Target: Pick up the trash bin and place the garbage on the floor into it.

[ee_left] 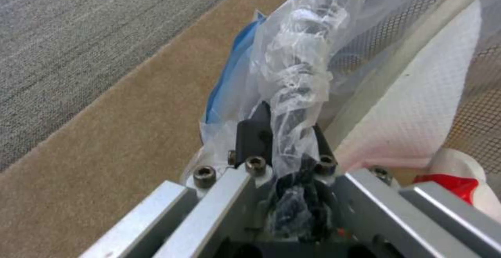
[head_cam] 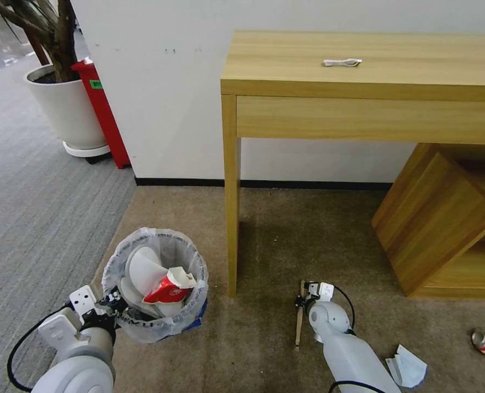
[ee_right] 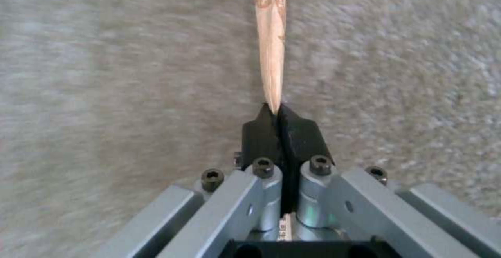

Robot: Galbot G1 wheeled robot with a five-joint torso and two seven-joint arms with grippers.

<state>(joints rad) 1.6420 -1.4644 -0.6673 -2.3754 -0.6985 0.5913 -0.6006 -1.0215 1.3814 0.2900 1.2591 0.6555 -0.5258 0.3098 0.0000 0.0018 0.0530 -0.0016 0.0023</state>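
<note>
Beige floor — right tool pinches thin wooden stick; left tool clamps bag-lined trash bin.

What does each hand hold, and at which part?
Left hand grips the trash bin at its bag-covered rim. Right hand pinches the wooden stick between its middle and one end.

Head cam up high, tilted forward and down over the floor toward the desk and wall; left wrist cam jammed right against the trash bin rim, also seen from the head; right wrist cam low, close along the wooden stick, shared too.
</note>
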